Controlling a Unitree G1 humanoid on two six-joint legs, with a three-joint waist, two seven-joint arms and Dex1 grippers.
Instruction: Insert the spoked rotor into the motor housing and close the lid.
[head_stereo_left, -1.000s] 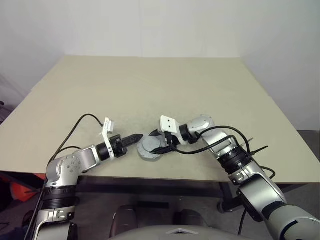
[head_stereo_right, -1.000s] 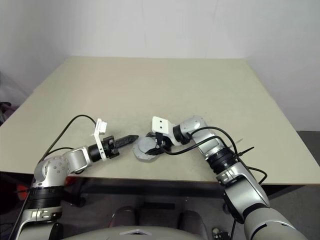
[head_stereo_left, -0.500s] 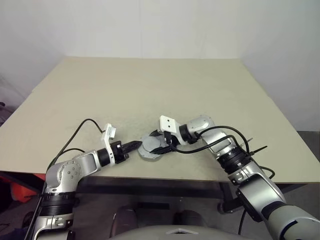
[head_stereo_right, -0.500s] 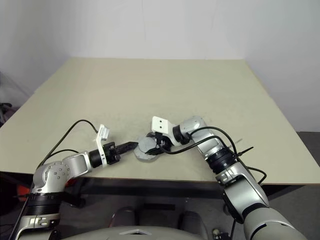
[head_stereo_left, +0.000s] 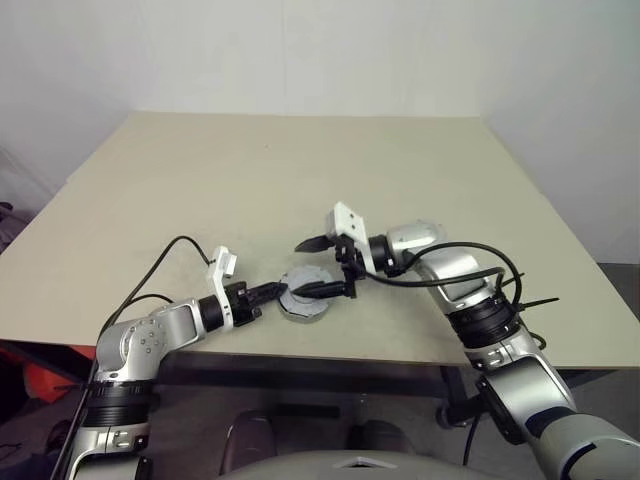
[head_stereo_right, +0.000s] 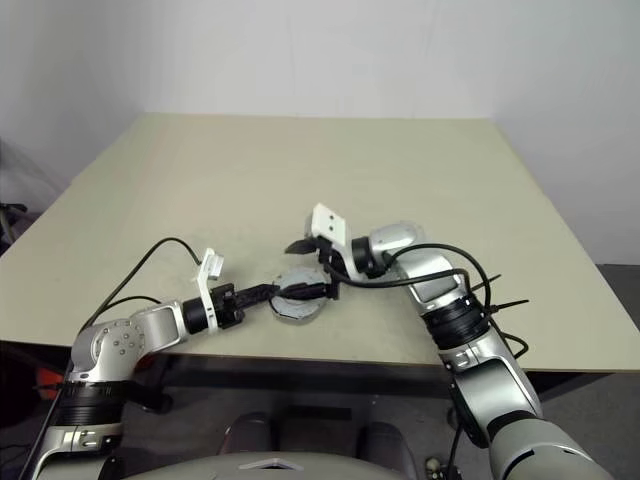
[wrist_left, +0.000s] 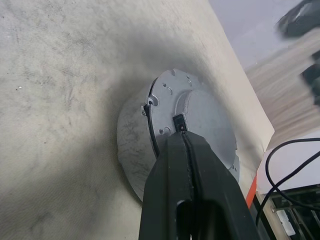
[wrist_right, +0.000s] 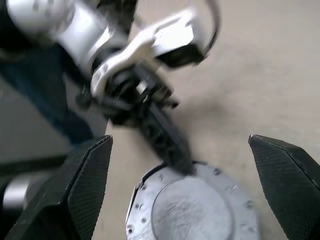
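Observation:
The motor housing (head_stereo_left: 303, 311) is a low grey metal drum near the table's front edge. The lid (wrist_left: 200, 117), a flat grey disc with small holes, lies on top of it. The spoked rotor is hidden. My left gripper (head_stereo_left: 278, 290) is shut and reaches in from the left. Its tip (wrist_left: 179, 124) rests on the lid's edge. My right gripper (head_stereo_left: 315, 267) hangs just above the housing, pointing left, open wide with nothing between its fingers (wrist_right: 85, 190). In the right wrist view the lid (wrist_right: 197, 212) lies below that gap, with the left gripper (wrist_right: 167, 137) beyond it.
The beige table (head_stereo_left: 300, 180) stretches bare behind and to both sides of the housing. Its front edge (head_stereo_left: 330, 355) runs just below the housing. A black cable (head_stereo_left: 165, 255) loops from my left wrist.
My right gripper has lifted off the lid and opened wide. The left gripper stays shut with its tip at the lid's edge.

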